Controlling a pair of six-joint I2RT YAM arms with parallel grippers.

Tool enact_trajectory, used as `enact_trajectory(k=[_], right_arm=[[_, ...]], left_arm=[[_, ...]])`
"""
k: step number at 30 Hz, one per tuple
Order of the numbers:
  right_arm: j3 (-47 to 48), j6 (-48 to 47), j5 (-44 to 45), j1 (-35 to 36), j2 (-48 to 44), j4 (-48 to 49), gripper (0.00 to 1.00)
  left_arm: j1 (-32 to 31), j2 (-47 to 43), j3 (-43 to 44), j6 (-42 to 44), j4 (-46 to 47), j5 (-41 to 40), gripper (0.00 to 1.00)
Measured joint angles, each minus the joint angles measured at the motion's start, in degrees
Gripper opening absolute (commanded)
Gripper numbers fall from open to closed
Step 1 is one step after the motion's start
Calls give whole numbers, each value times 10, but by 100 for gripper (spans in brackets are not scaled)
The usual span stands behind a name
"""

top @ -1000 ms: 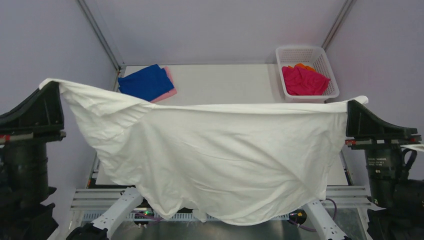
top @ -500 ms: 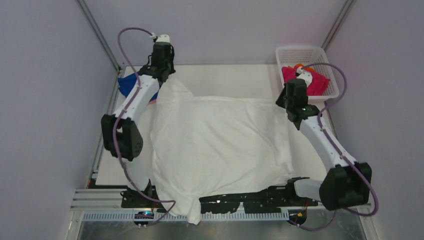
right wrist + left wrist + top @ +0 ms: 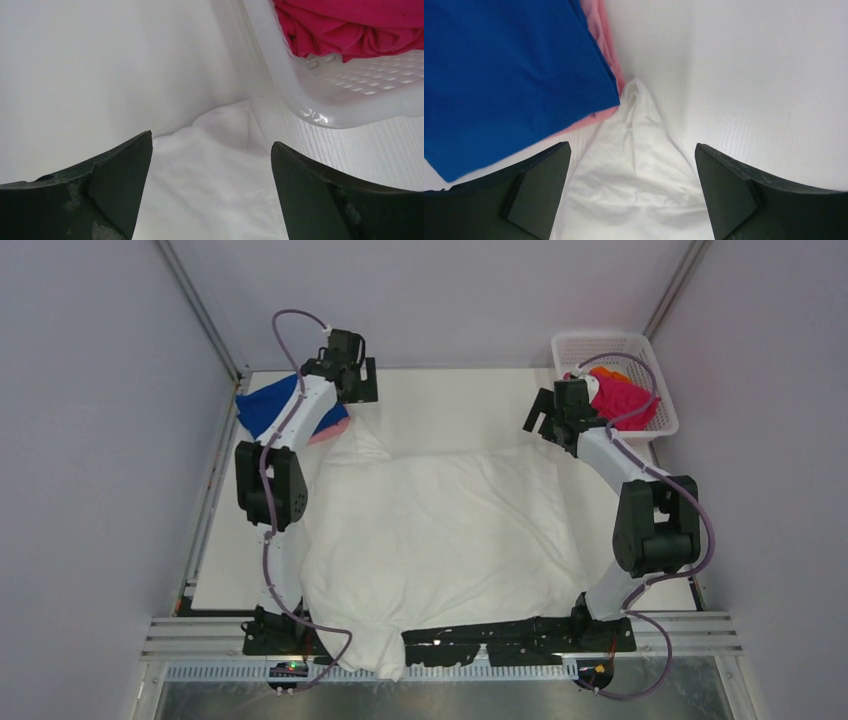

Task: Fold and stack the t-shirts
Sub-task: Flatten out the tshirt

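White t-shirt [image 3: 440, 530] lies spread left of the basket [image 3: 612, 337], awaiting folding. Left gripper [image 3: 631, 150] and right gripper [image 3: 210, 140] gape empty; folding probably needs edge pinches.

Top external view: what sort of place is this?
Likely a lab robot cell: plain walls with metal corner struts, a white table with the left arm and right arm bolted at its near edge, and staged laundry, a white t-shirt spread out, a basket.
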Motion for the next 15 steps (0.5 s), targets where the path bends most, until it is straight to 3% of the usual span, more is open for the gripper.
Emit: enact_trajectory(k=[6,15], right_arm=[[-84,4,-66,0,-85,38,95],[-182,13,-185,0,-109,67,95]], left_arm=[[0,-127,-138,-66,17,44,100],[9,-130,-255,-151,62,147,100]])
